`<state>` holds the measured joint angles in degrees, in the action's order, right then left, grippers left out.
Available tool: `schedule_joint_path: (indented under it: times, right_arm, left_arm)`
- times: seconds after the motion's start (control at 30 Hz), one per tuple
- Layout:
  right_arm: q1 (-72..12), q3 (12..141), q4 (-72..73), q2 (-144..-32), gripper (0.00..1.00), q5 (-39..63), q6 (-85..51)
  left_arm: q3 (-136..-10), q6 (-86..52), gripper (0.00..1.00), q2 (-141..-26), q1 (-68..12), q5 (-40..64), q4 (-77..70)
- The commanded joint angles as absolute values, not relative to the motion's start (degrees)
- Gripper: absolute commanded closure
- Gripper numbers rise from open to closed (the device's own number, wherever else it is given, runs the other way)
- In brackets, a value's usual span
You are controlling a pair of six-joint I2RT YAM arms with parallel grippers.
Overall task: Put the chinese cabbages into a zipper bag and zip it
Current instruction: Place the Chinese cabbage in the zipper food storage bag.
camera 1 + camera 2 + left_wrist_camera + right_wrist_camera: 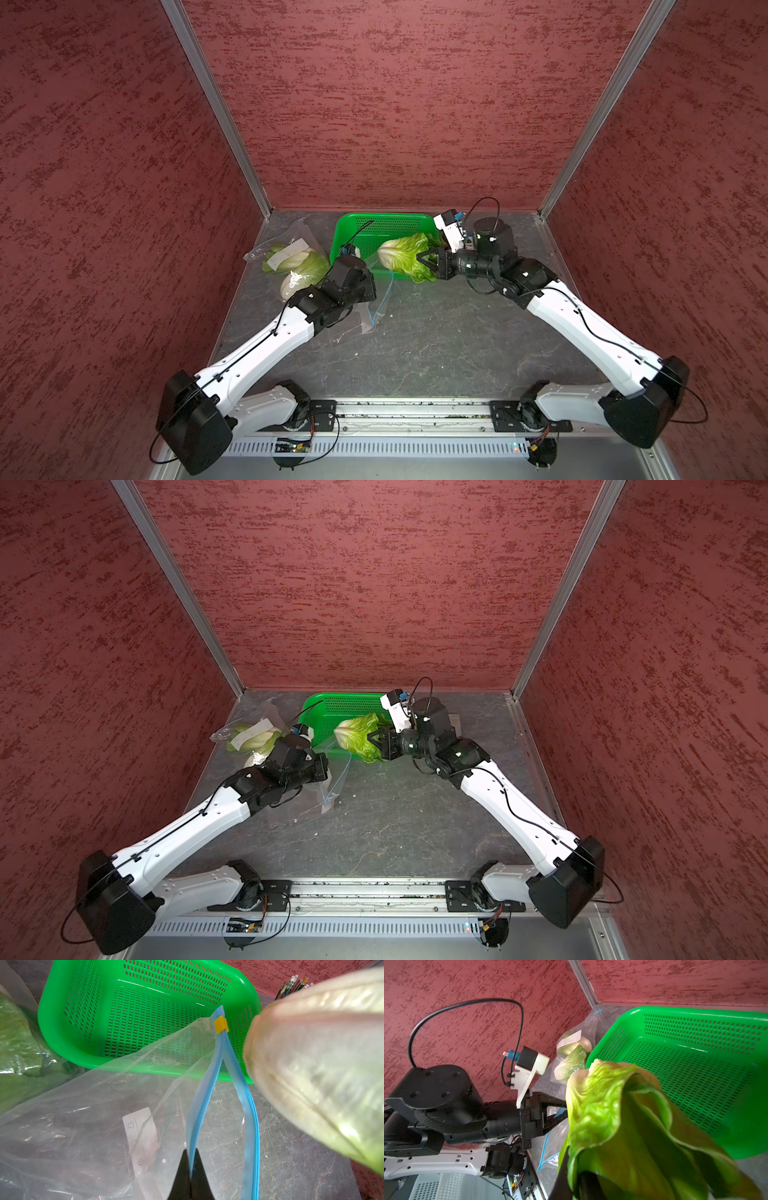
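- The green basket [386, 216] is the biggest thing here. It sits on the worktop [436, 340] just past the right gripper's [428, 259] tips and looks empty.
- The zipper bag [83, 1118] lies slack on the worktop ahead of the left gripper [191, 1164]. It's thin clear film, floppy, with no stiffness of its own. I'd say the mouth only gapes because one lip is lifted.
- Another clear bag [301, 232] with two cabbages [291, 266] in it sits out past the left gripper, near the wall. It might actually be two bags; the plastic is too crumpled to tell.
- The third cabbage [401, 255] is up in the air with the right gripper clamped on its leafy end. The white stalk end points at the bag mouth, near it but not inside.
- That cabbage is probably light, but the leaves are soft and bruise easily, so a leaf grip could tear or slip. If it needs a regrasp, the firm stalk looks like the safer place to hold.
- On the blue zip strip [204, 1093], the left gripper's jaws are pinched together on the near lip, and the other lip [250, 1118] hangs apart from it. The strip is the only stiff-ish part of the bag, so it's the right thing to hold. It's smooth though, and could slide out.
- The yellow slider [221, 1024] is parked at the end of the strip farthest from the left gripper, where the two lips meet. It's small, hard and slick, and I reckon it'll need a careful pinch when zipping time comes.
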<state>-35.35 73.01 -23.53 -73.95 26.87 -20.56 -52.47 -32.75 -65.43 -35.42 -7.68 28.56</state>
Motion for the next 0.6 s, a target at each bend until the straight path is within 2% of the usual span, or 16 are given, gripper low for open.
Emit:
schedule_joint_path:
  times: [0.0,0.57]
  right_arm:
    - [-36.7,72.9,-23.1,-71.9,1.0,28.8,-20.1]
    - [-40.5,72.7,-35.4,-71.1,1.0,22.6,-14.5]
  left_arm:
    - [-52.3,-32.9,1.0,-65.2,-35.6,-7.3,26.8]
    - [-56.5,-29.0,1.0,-62.4,-35.4,-9.7,28.2]
